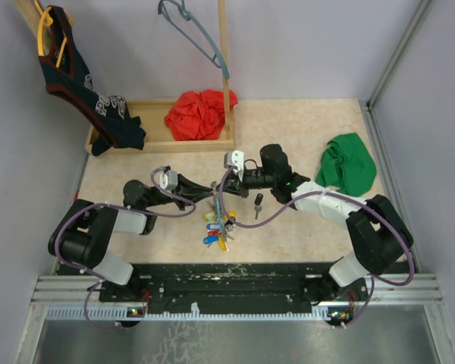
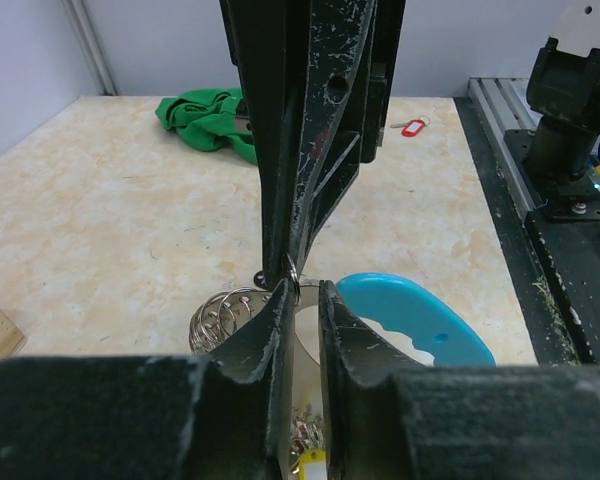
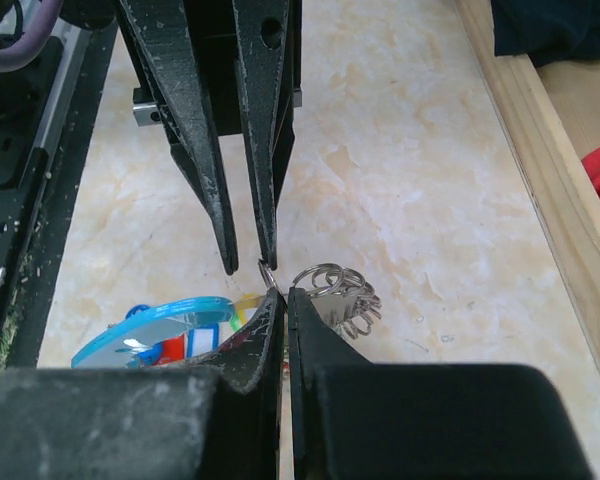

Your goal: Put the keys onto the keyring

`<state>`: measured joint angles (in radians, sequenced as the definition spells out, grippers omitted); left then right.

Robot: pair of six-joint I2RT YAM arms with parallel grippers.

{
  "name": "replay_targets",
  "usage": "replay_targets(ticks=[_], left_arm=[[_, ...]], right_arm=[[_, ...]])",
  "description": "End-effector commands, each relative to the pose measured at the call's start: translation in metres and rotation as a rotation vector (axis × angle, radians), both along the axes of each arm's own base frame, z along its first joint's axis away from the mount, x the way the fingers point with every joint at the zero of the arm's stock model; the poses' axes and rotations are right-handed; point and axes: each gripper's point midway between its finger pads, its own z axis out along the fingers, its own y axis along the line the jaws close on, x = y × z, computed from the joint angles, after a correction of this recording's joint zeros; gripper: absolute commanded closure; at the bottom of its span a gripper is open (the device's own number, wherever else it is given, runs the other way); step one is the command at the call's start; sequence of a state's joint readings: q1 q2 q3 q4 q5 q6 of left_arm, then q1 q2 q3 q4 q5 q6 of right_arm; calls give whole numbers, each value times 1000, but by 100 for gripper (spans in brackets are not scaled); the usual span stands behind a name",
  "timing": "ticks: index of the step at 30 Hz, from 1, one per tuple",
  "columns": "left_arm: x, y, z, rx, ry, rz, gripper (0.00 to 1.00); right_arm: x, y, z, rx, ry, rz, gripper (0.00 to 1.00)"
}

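Above the tabletop (image 1: pixel 303 121) centre the blue-sectioned keyring (image 2: pixel 420 320) hung from the right hand with keys (image 1: pixel 220 227) on it, at 6 o'clock of both hands. The left hand (image 2: pixel 302 292) stood barely parted, empty; the right hand (image 3: pixel 285 295) pinched shut on a small wire ring (image 3: pixel 265 268). We judged threading in hand; next, fine alignment was needed.

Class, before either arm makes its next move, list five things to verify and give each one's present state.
1. The right gripper is shut: ok.
2. The left gripper has its fingers slightly parted: ok.
3. The small ring sits at both tips; firmly pinched: cannot tell.
4. The keyring is in view beside the tips: ok.
5. The black key lies loose, off the keyring: not ok.
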<state>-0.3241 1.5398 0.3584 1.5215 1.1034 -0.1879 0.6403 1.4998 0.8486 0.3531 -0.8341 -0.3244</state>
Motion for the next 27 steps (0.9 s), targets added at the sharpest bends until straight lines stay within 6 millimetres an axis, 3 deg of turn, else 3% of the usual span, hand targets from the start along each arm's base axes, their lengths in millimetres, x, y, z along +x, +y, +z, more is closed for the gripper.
replay_targets(ticks=[1, 16, 27], left_arm=[[-10, 1, 32, -47, -220, -63, 79], [17, -2, 15, 63, -155, 33, 66], [23, -4, 16, 110, -166, 32, 66]], right_arm=[[9, -7, 24, -65, -122, 0, 100], [7, -3, 38, -113, -185, -3, 100], [6, 3, 55, -119, -249, 13, 100]])
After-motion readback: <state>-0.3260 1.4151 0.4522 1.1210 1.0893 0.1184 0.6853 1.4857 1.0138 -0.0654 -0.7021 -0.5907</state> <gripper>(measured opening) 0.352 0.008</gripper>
